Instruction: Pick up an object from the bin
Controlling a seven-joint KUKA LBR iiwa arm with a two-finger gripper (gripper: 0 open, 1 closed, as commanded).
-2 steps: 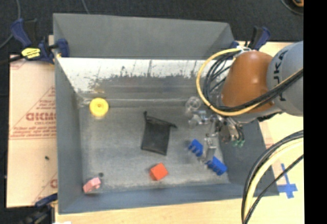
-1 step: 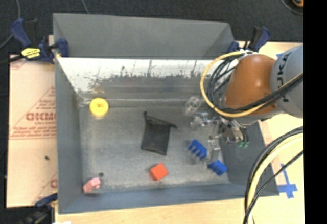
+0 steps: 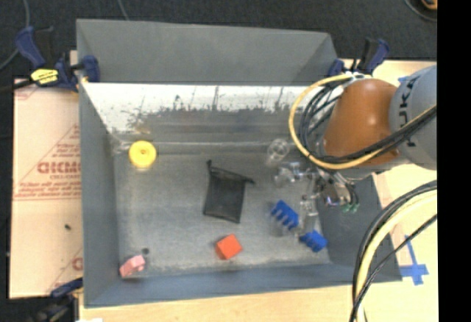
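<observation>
The gripper [image 3: 308, 216] hangs low at the bin's [image 3: 193, 280] right side, under the arm's orange cover and its loop of cables. The mechanism crowds it, so I cannot tell whether it stands wide or narrow, and nothing can be seen held in it. Two things lie closest. A blue toothed piece [image 3: 284, 215], like a short comb, sits just beside the gripper toward the middle of the bin, its long axis running slantwise from the back toward the front wall. A small blue block [image 3: 314, 242] lies just in front of the gripper, near the front wall. By my judgement the coming move turns on this: the tip stands between the two blue things and squarely over neither, so a short shift toward one is needed, and the toothed piece calls for a grip across its narrow side. Well apart lie a black flat piece [image 3: 224, 197], an orange-red cube [image 3: 229, 247], a pink lump [image 3: 132, 265] and a yellow round thing [image 3: 142, 154].
</observation>
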